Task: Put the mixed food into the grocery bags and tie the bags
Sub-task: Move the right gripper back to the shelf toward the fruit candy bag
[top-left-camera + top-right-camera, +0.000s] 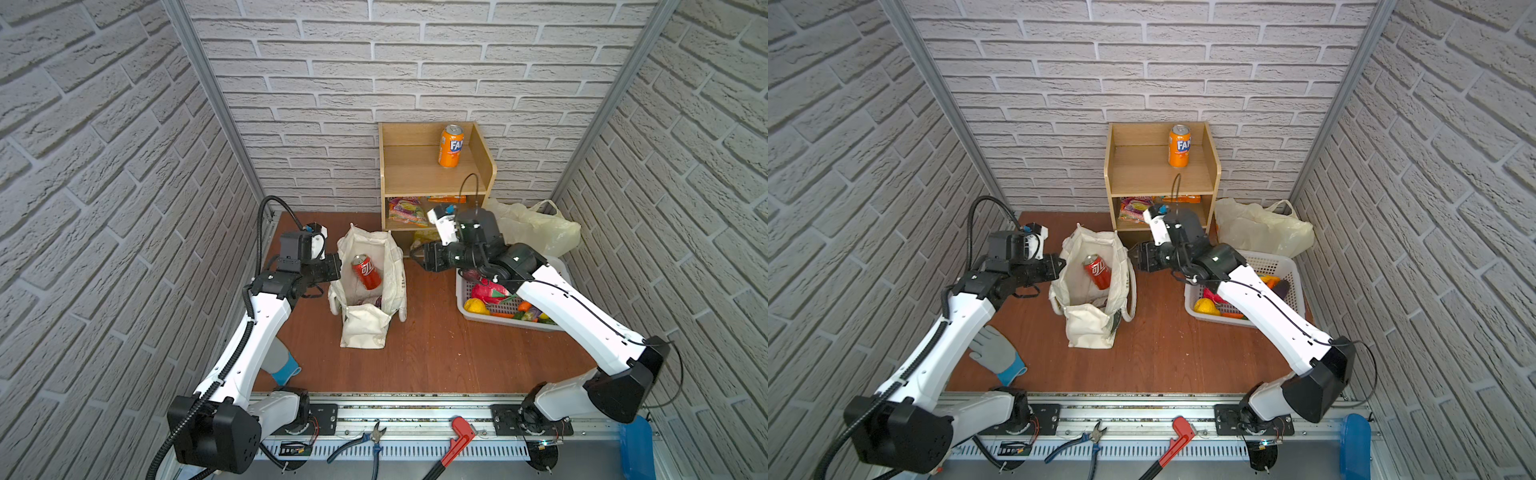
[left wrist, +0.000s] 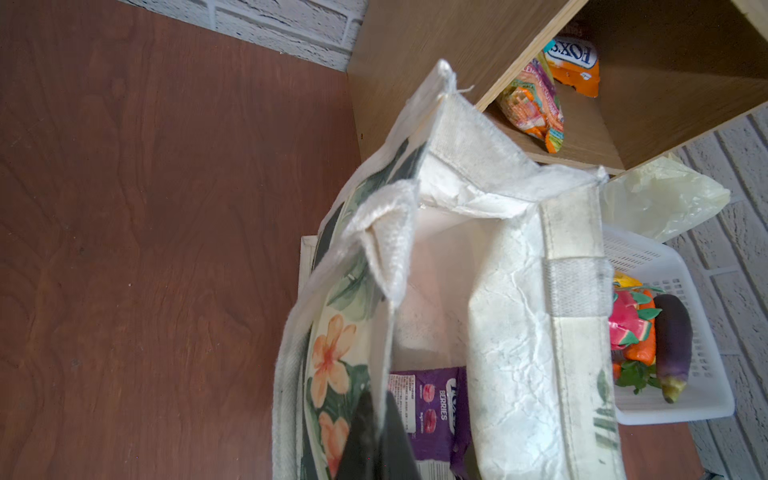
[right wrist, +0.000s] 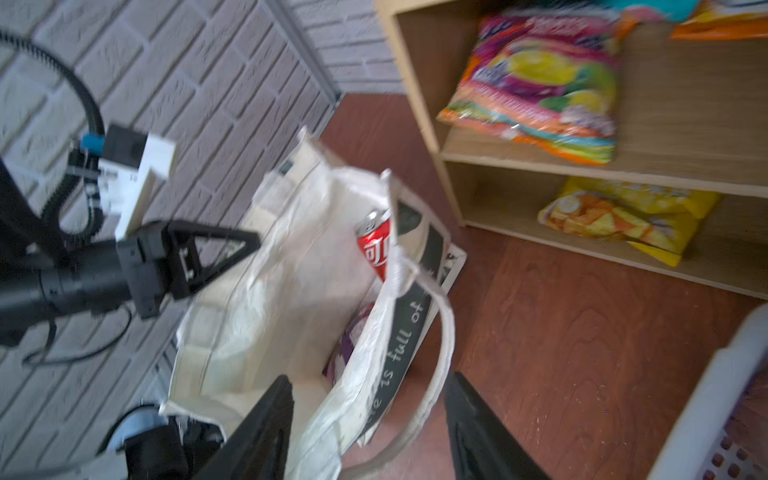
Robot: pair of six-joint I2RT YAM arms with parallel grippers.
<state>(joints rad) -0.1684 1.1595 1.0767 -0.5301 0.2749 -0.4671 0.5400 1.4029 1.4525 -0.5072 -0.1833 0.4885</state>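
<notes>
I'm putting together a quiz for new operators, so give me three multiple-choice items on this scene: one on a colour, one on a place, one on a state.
1. The drink can standing on top of the wooden shelf is: A orange, B green, C blue.
2. The red soda can lies: A on that shelf's top, B inside the canvas tote, C on that shelf's lower level.
3. The left gripper is: A wide open, B shut on the tote's rim, C shut on the red soda can.

Key:
1 A, its body shows orange in both top views.
2 B, it leans inside the tote's open mouth.
3 B, the left wrist view shows its fingers pinched on the fabric edge.
</notes>
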